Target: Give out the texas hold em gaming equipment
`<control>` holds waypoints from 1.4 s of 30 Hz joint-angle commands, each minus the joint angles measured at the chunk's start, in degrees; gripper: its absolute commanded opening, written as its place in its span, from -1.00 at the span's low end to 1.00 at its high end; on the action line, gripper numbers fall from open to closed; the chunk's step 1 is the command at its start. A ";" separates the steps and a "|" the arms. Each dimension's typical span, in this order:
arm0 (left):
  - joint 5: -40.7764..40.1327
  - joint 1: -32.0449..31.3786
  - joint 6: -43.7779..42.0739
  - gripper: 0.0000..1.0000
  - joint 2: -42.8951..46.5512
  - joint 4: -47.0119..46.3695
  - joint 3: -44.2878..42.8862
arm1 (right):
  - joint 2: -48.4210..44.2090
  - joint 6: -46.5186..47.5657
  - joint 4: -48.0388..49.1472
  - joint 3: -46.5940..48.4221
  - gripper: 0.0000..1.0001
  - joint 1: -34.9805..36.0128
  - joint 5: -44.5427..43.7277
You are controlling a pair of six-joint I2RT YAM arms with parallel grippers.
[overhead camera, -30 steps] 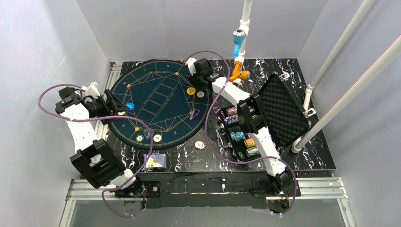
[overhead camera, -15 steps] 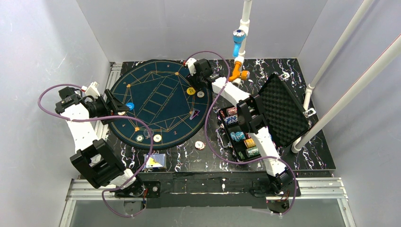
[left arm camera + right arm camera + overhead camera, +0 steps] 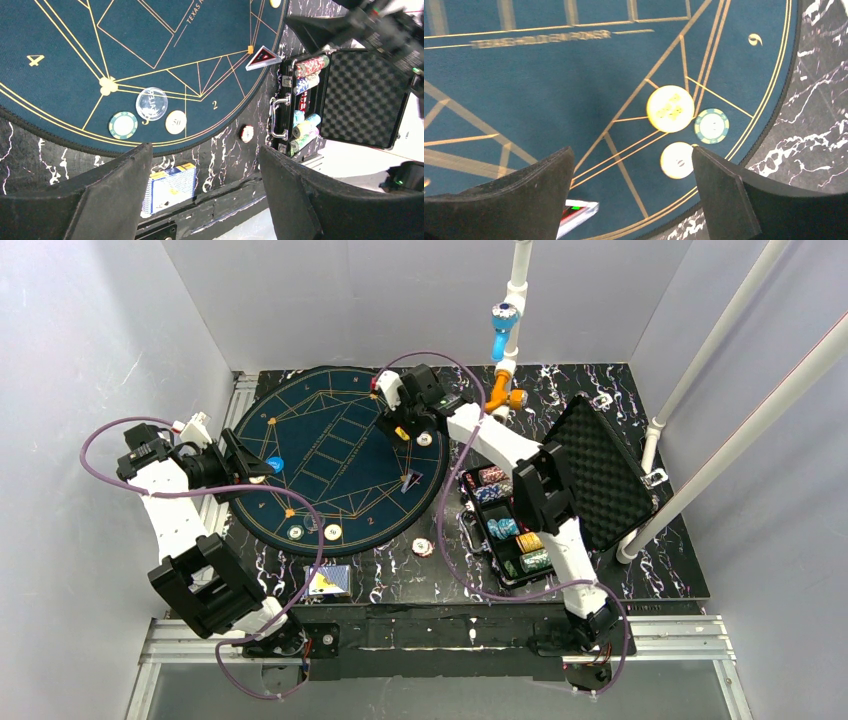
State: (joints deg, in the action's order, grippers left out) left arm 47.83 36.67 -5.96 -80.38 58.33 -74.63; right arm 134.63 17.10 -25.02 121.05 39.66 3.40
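Now | right gripper [image 3: 631, 152] released over yellow chip [image 3: 670, 108] on blue mat [image 3: 549, 90] | left gripper [image 3: 205, 147] released near blue chip [image 3: 275, 464]

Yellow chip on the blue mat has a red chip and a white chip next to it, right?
Not quite. The right wrist view shows the yellow chip on the blue mat with a green-edged chip, not a red one, and a white chip next to it.
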 commanded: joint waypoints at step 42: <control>5.96 0.34 -4.68 0.52 8.85 0.92 6.65 | -31.68 5.67 0.05 -48.91 0.76 19.14 -1.32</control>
State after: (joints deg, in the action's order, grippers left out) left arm 51.96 36.69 -10.41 -73.60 58.72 -68.79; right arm 101.60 23.20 -25.91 69.12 57.67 1.58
